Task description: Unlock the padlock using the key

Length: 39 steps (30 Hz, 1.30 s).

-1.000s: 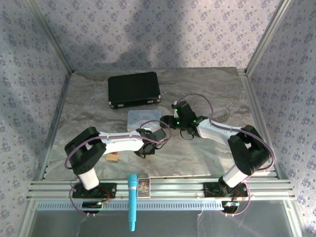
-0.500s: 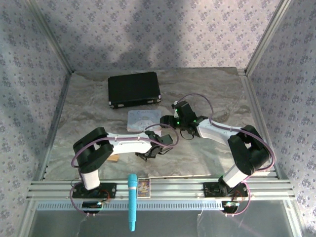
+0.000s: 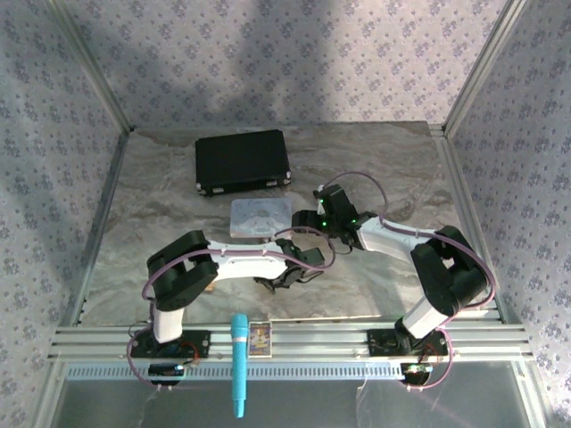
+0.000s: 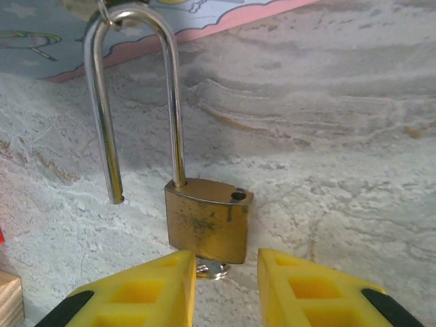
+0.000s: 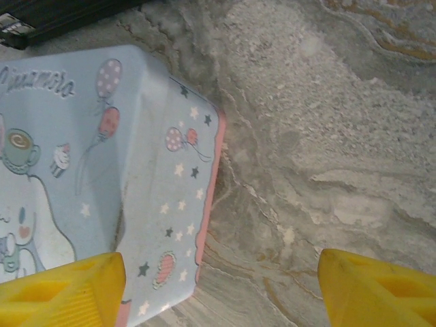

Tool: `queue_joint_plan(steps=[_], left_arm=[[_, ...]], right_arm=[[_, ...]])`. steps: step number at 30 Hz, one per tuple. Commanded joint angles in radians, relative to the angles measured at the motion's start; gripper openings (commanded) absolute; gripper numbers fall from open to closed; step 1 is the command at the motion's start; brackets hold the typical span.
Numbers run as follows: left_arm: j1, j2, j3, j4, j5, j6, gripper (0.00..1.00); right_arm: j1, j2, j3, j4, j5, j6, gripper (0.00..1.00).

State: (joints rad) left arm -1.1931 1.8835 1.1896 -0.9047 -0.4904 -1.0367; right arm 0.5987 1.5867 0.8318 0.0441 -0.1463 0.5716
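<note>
On the left of the top view, the left arm reaches across the grey marbled desk (image 3: 384, 160) and its gripper (image 3: 287, 278) sits low near the middle, just in front of the pale blue tin (image 3: 260, 217). At the left edge of its wrist view, a corner of a wooden block (image 4: 9, 297) shows. Next to that is the padlock (image 4: 208, 221), on the desk right ahead of the left gripper (image 4: 225, 269), with its brass body towards the camera. One leg of the silver shackle (image 4: 102, 102) sits in the body. The other leg hangs clear beside it, and its hole in the body is empty. The top of the shackle reaches the pink rim of the tin (image 4: 204, 24). The key (image 4: 212, 270) pokes out from under the body, between the yellow fingers (image 4: 136, 293). They stand a narrow gap apart on either side of the key, which lies closer to the left one, and they do not pinch it. Left of centre in the top view, a black case (image 3: 243, 162) lies behind the tin and a light blue stick (image 3: 239, 361) rests on the front rail. The right gripper (image 3: 303, 221) hovers at the tin's right edge. In the right wrist view its fingers (image 5: 61, 286) are spread wide and hold nothing, with the tin (image 5: 102, 170) below the left one.
</note>
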Motion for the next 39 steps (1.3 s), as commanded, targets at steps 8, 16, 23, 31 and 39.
queue_joint_plan(steps=[8,16,23,31,39], left_arm=[[-0.013,-0.074,0.029,-0.039,-0.036,0.016,0.48],[0.063,-0.409,-0.083,0.074,-0.045,0.084,1.0],[0.254,-0.736,-0.304,0.22,0.108,0.11,1.0],[0.414,-0.876,-0.464,0.325,0.249,0.087,1.0],[0.451,-0.976,-0.553,0.321,0.258,0.056,1.0]], right_arm=[[-0.013,-0.061,-0.04,0.049,-0.004,0.004,0.81],[-0.01,-0.16,-0.014,-0.103,0.078,-0.033,0.99],[0.1,-0.271,-0.054,-0.165,0.239,-0.033,0.99],[0.36,-0.14,0.034,-0.178,0.343,0.042,0.91],[0.448,0.095,0.149,-0.136,0.293,0.09,0.73]])
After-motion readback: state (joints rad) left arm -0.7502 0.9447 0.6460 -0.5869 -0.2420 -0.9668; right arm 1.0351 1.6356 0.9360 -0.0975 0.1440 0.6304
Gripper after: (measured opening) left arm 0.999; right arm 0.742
